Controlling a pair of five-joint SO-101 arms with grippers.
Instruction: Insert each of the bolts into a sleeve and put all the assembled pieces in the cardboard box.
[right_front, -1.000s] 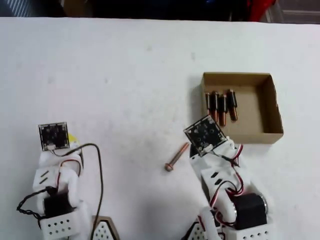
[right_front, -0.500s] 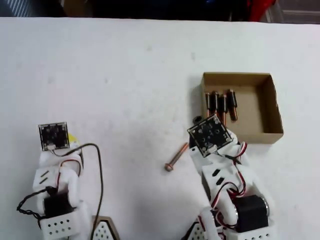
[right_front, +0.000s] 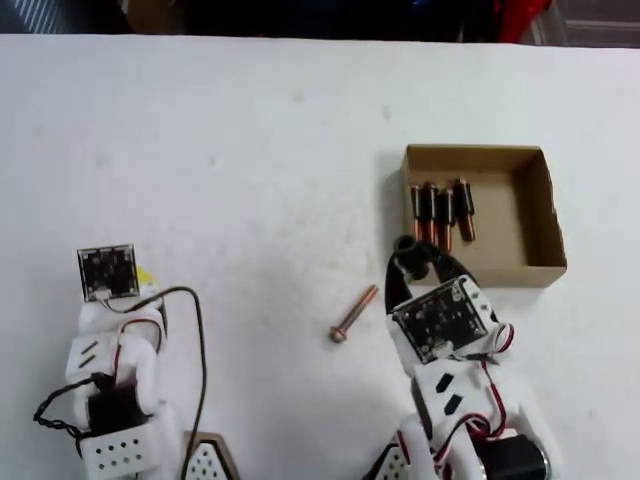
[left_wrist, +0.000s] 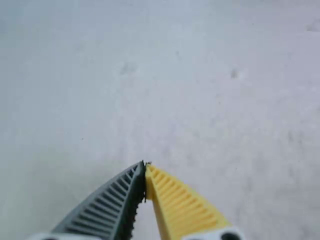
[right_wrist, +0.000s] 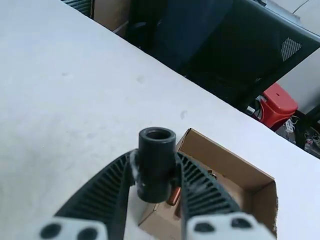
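Right claw (right_wrist: 155, 159), pressed onto a black sleeve (right_wrist: 157, 142) and pinching it upright, open bore facing up. Just beyond it in the right wrist view, the near corner of the box (right_wrist: 235, 172). Seen from above, the same claw (right_front: 416, 258) just short of the box's (right_front: 500, 205) near wall, with the bolt (right_front: 355, 313) loose on the desk (right_front: 250, 150) close beside that arm, on the side of the left arm.

Within the last second: right arm drawn back toward its base and tipped up, bringing claw and sleeve (right_front: 405, 248) out from under the wrist camera board. Bolt, box and left arm unmoved. Probable meaning for the task: sleeve now presented for insertion, bolt not yet picked up, that pickup likely falling to the left arm.

Left claw (left_wrist: 145, 172), pressed together on nothing, low over bare desk, well apart from the bolt.

In the box, assembled pieces (right_front: 441, 213) lying side by side against one wall; four by appearance, though hard to separate.

Hidden or unclear: lower end of the sleeve, buried between the claw's ribbed fingers (right_wrist: 197, 185); clearance between sleeve and desk; most of the left claw from above, covered by its own camera board; pieces in the right wrist view, largely behind the sleeve.
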